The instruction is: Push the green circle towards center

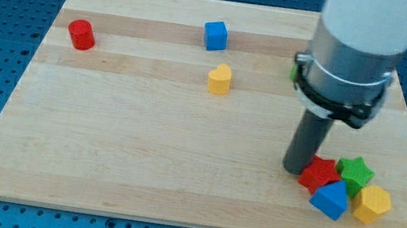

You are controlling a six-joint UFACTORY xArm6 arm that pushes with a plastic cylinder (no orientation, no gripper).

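Only a thin green sliver (294,72) shows at the left edge of the arm's grey collar, at the view's upper right. It may be the green circle, but the arm hides the rest. My tip (294,170) rests on the board at the view's lower right. It stands just left of a red star (318,174) and looks to be touching it. It is well below the green sliver.
A green star (355,173), a blue block (330,200) and a yellow hexagon (373,203) cluster with the red star at the lower right. A red cylinder (81,34) sits at the top left, a blue cube (215,36) at the top middle, and a yellow block (219,78) below it.
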